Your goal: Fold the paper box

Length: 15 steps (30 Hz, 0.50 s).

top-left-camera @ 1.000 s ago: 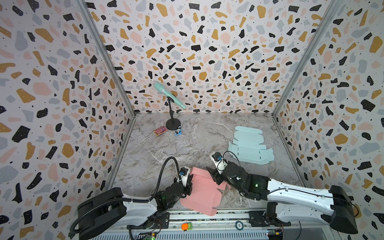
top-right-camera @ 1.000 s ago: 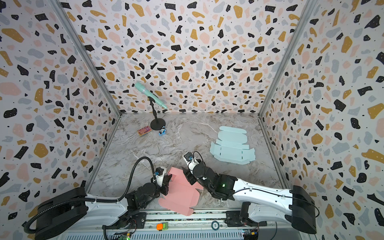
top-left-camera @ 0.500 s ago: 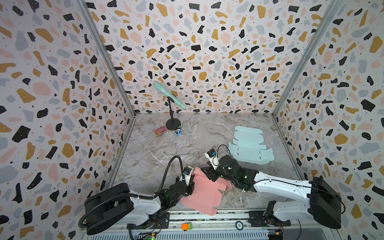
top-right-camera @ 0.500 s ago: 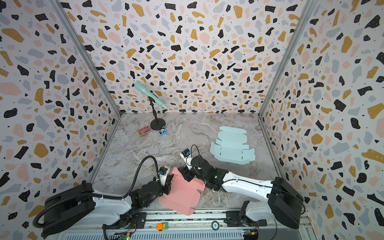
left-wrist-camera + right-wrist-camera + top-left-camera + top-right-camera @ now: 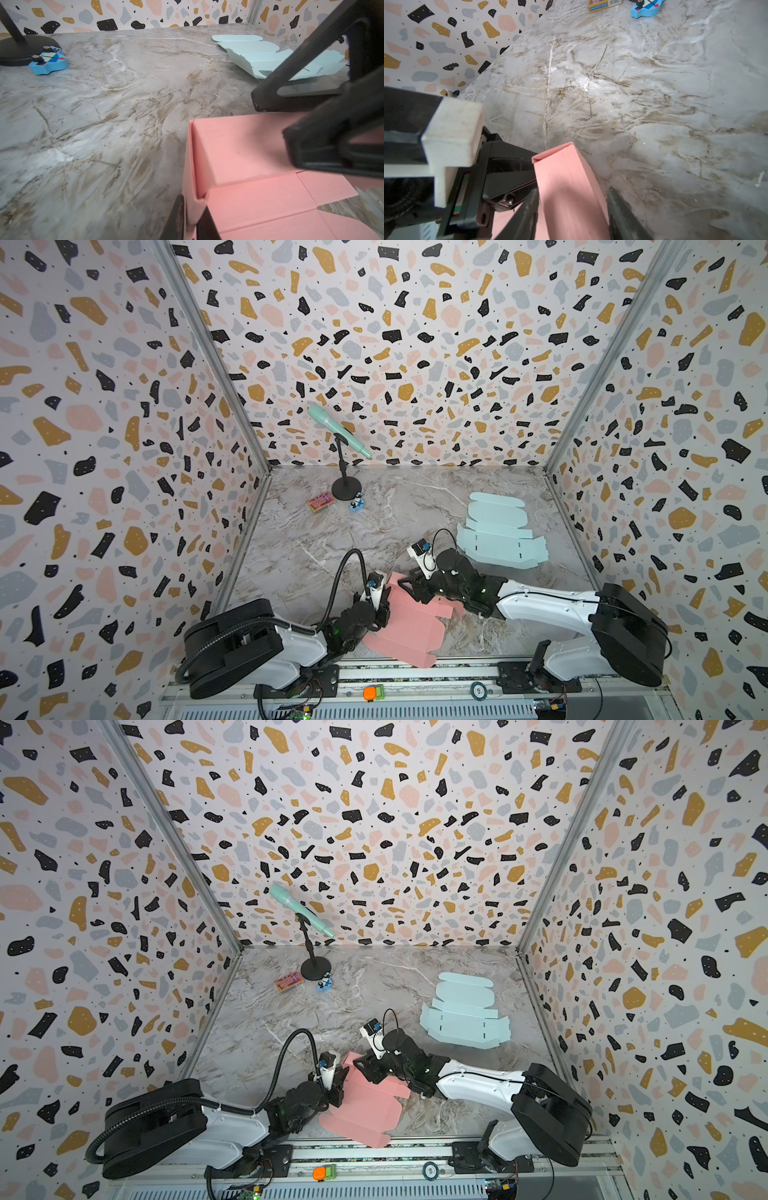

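Now the right gripper [image 5: 571, 199] had slid closer to the left gripper [image 5: 192, 207]. Both sets of jaws straddled the pink box's [image 5: 407, 630] raised side, where one wall stood.

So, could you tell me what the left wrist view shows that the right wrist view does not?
Only the left wrist view shows the flat light blue box blank and the black microphone stand base. Only the right wrist view shows the card pack, cut by the picture's edge, and the white camera mount on the left arm. Both show the pink paper box, the blue toy and the marble table; the left gripper and the right gripper each straddle a raised pink wall.
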### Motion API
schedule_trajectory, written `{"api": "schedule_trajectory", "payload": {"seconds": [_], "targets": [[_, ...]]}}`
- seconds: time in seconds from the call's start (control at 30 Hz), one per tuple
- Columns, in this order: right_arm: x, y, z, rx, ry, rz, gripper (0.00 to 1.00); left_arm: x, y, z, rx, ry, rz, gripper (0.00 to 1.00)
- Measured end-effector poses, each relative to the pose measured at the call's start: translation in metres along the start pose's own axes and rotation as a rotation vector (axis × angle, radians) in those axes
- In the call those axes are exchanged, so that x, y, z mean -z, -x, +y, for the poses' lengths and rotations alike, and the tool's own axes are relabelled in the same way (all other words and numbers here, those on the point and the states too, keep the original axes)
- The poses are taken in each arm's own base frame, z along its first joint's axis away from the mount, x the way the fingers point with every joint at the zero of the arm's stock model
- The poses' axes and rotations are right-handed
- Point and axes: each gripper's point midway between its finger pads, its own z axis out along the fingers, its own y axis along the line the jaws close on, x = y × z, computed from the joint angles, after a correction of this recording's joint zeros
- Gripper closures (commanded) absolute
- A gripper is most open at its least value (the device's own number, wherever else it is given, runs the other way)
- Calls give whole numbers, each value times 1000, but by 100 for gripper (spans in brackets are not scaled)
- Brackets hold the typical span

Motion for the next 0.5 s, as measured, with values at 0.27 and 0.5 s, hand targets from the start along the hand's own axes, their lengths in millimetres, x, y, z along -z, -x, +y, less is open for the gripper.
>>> {"api": "schedule_trajectory", "payload": {"seconds": [0.27,0.5], "targets": [[-1,-1,5,-22,77,-17,55,-1,12,4,11,35,-36,82],[-3,-7,8,-31,101,-2,62,-5,20,4,9,57,-61,89]]}}
